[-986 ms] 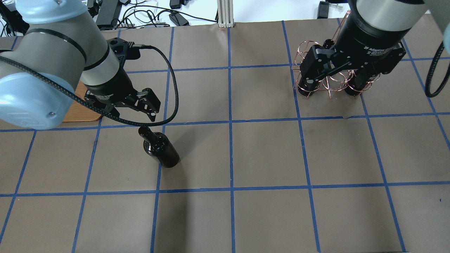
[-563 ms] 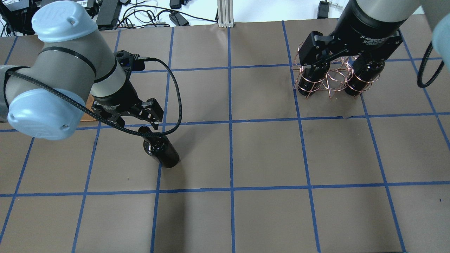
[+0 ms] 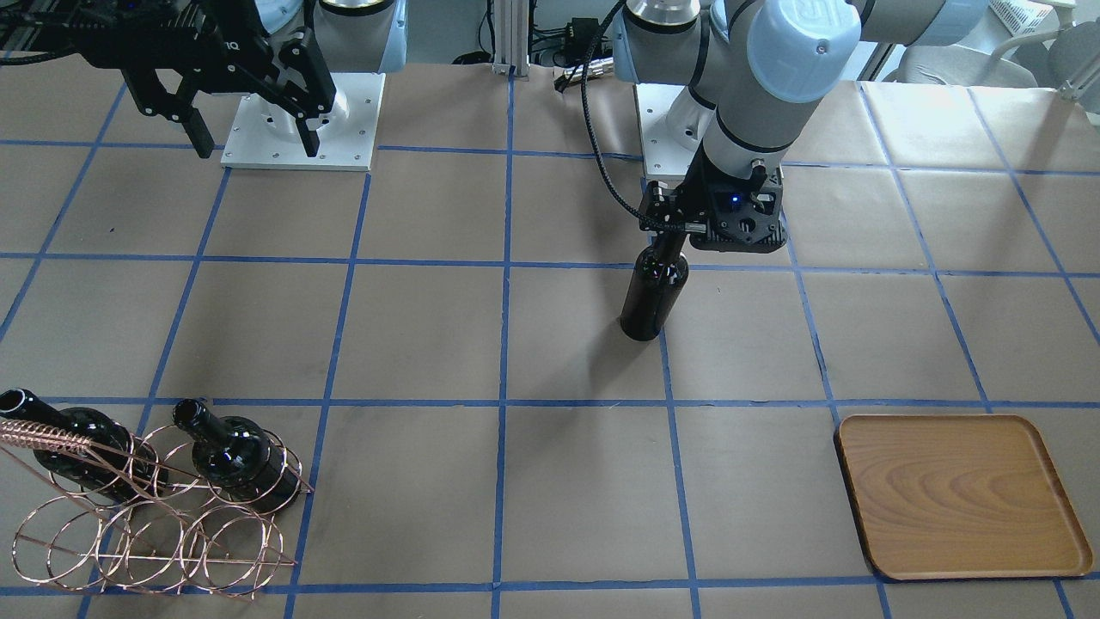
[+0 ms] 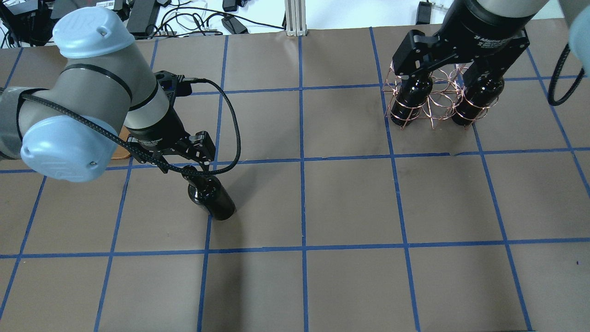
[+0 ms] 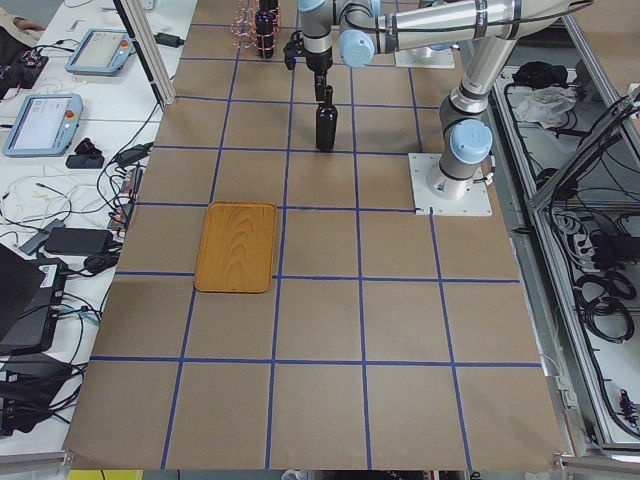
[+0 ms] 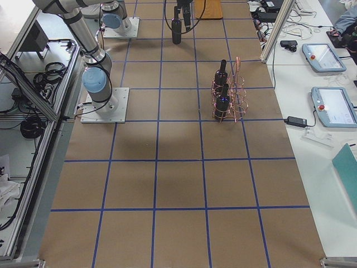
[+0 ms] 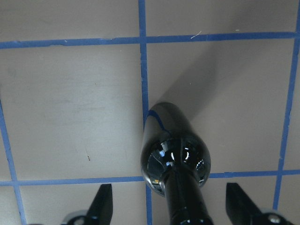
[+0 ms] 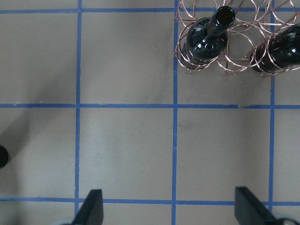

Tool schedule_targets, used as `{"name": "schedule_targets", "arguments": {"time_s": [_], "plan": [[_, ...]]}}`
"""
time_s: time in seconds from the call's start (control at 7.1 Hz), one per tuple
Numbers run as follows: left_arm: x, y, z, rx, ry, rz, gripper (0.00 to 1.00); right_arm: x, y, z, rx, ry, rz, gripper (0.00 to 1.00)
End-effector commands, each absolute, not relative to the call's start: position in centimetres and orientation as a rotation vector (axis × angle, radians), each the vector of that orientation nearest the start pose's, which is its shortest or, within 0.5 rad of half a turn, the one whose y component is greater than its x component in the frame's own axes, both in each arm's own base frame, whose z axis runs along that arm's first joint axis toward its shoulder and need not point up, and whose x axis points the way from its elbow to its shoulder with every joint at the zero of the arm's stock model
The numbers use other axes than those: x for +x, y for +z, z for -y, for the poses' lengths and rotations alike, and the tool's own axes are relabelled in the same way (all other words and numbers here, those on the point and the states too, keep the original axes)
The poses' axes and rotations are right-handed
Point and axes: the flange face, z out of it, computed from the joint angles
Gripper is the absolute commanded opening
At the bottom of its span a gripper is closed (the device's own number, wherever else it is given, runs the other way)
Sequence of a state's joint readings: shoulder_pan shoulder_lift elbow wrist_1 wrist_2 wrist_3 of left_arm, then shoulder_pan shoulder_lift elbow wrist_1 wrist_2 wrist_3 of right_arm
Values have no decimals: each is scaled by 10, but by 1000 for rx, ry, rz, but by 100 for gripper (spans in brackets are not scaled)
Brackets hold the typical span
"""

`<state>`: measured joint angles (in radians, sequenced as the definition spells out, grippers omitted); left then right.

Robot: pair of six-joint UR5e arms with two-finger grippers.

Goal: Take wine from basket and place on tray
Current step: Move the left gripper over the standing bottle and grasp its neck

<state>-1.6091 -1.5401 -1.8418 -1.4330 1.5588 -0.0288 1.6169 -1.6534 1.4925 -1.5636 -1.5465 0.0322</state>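
A black wine bottle (image 4: 212,198) stands upright on the table, left of centre; it also shows in the front view (image 3: 653,288) and the left wrist view (image 7: 176,159). My left gripper (image 4: 186,161) is open, with its fingers (image 7: 101,206) on either side of the bottle's neck and apart from it. The copper wire basket (image 4: 431,103) at the far right holds two more bottles (image 3: 236,456) (image 3: 77,438). My right gripper (image 3: 255,142) is open and empty, high above the table near the basket. The wooden tray (image 3: 962,499) lies beyond my left arm, with nothing on it.
The table is covered in brown paper with a blue tape grid. The arm bases (image 3: 301,120) stand at the robot's edge. Cables and devices (image 4: 184,18) lie past the far edge. In the overhead view my left arm hides most of the tray (image 4: 120,150).
My left gripper has come down and towards the standing bottle, and now straddles its neck. My right gripper has moved only slightly. The bottles have not moved.
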Motion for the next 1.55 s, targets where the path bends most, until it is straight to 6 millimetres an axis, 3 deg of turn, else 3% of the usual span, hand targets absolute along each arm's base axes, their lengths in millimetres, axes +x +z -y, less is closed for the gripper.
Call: {"name": "schedule_targets", "arguments": {"time_s": [0.0,0.28,0.42,0.56,0.7,0.85,0.99,1.41], "plan": [[-152,382,452,-56,179,-3143,86,157,574,480,-22,-225,-3103,100],[-152,381,451,-138,191,-3135,73,157,573,480,-21,-219,-3110,100],[-155,379,452,-159,207,-3162,56,156,574,479,-21,-221,-3113,100],[-156,379,452,-185,206,-3166,51,156,574,478,-21,-219,-3115,100],[-156,379,452,-190,209,-3166,32,156,574,477,-20,-217,-3118,100],[-156,379,452,-190,211,-3165,21,156,573,478,-21,-217,-3115,100],[-156,379,452,-187,218,-3165,0,156,575,477,-21,-221,-3113,100],[-155,383,454,-172,210,-3161,0,156,574,478,-21,-222,-3114,100]]}}
